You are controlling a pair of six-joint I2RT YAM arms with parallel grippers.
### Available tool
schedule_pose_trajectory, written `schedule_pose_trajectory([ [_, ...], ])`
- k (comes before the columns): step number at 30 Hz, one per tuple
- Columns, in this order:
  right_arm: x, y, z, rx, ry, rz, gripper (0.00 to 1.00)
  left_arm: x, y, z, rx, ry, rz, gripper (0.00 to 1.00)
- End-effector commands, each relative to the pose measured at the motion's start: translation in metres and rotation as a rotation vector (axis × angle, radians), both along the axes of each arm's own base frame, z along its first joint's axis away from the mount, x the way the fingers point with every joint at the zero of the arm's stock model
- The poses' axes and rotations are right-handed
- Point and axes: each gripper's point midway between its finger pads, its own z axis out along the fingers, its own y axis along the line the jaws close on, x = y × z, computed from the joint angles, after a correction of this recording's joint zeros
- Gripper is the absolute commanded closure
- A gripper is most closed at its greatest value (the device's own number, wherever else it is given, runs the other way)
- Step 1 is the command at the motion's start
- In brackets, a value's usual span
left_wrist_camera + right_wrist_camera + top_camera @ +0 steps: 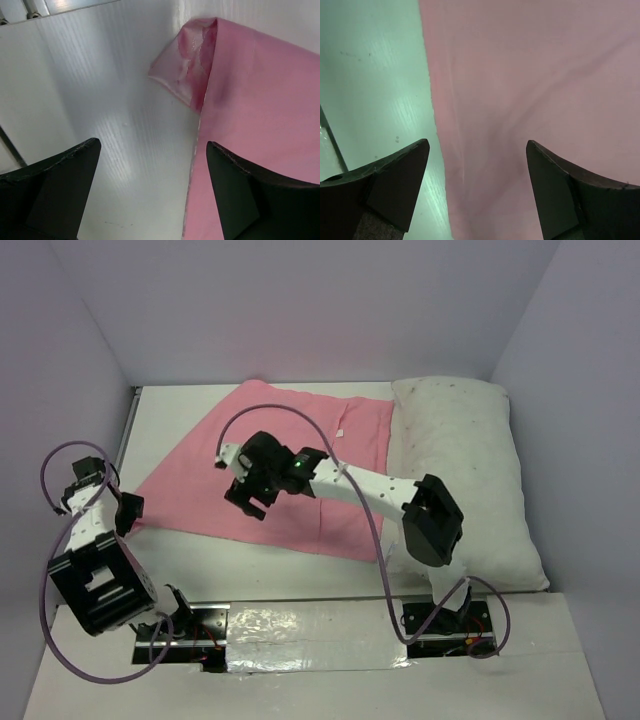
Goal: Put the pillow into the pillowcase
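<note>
Pillowcase (285,455) flat toward far edge of worktop (215,565); left gripper (152,145), right gripper (477,145) parted, empty, straddling its edges; risk: pinching both layers.

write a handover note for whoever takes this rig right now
left gripper: open, empty, at the left corner of the pillowcase.
right gripper: open, empty, over the pillowcase's near edge.
pillow: lies right of the pillowcase, against its edge, fully outside it.
pillowcase: spread flat, left corner folded over.
done: nothing.
left: grip the pillowcase, open it, get the pillow in.
</note>
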Motion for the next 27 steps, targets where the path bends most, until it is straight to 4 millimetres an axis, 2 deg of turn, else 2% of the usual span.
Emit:
schedule_pose_trajectory([
  [1, -0.007, -0.005, -0.048, -0.103, 0.032, 0.163, 0.14, 0.024, 0.017, -0.004, 0.013, -0.051, 0.066, 0.01],
  [4, -0.016, -0.014, -0.067, -0.141, 0.055, 0.197, 0.14, 0.029, 0.026, -0.012, 0.02, -0.03, 0.108, 0.01],
  [6, -0.027, -0.035, -0.093, -0.204, 0.069, 0.232, 0.13, 0.031, 0.032, -0.017, 0.027, -0.013, 0.151, 0.01],
  [7, -0.028, -0.04, -0.099, -0.22, 0.069, 0.235, 0.12, 0.032, 0.035, -0.018, 0.038, -0.014, 0.16, 0.01],
  [11, -0.036, -0.055, -0.112, -0.251, 0.09, 0.231, 0.11, 0.035, 0.05, -0.01, 0.093, -0.009, 0.202, 0.01],
  [15, -0.038, -0.069, -0.115, -0.29, 0.088, 0.226, 0.09, 0.057, 0.066, -0.003, 0.136, -0.036, 0.199, 0.01],
  [16, -0.041, -0.075, -0.119, -0.3, 0.098, 0.217, 0.08, 0.055, 0.068, -0.011, 0.138, 0.008, 0.199, 0.01],
  [17, -0.04, -0.08, -0.121, -0.306, 0.098, 0.2, 0.08, 0.059, 0.07, -0.011, 0.136, 0.014, 0.202, 0.01],
  [19, -0.042, -0.089, -0.126, -0.312, 0.109, 0.162, 0.08, 0.068, 0.065, -0.025, 0.117, 0.043, 0.151, 0.01],
  [21, -0.038, -0.095, -0.116, -0.29, 0.1, 0.116, 0.08, 0.075, 0.055, -0.033, 0.11, 0.074, 0.116, 0.01],
  [22, -0.044, -0.102, -0.118, -0.286, 0.126, 0.086, 0.08, 0.071, 0.053, -0.041, 0.117, 0.12, 0.111, 0.01],
  [23, -0.043, -0.103, -0.103, -0.247, 0.11, 0.064, 0.08, 0.072, 0.052, -0.043, 0.121, 0.133, 0.108, 0.01],
  [24, -0.041, -0.106, -0.098, -0.227, 0.094, 0.035, 0.07, 0.071, 0.049, -0.049, 0.116, 0.151, 0.11, 0.01],
  [25, -0.046, -0.118, -0.102, -0.235, 0.11, 0.0, 0.07, 0.074, 0.049, -0.051, 0.111, 0.145, 0.101, 0.01],
  [26, -0.044, -0.121, -0.087, -0.201, 0.082, -0.031, 0.07, 0.075, 0.048, -0.053, 0.105, 0.147, 0.098, 0.02],
  [27, -0.044, -0.126, -0.085, -0.194, 0.083, -0.06, 0.06, 0.075, 0.047, -0.056, 0.101, 0.155, 0.1, 0.04],
])
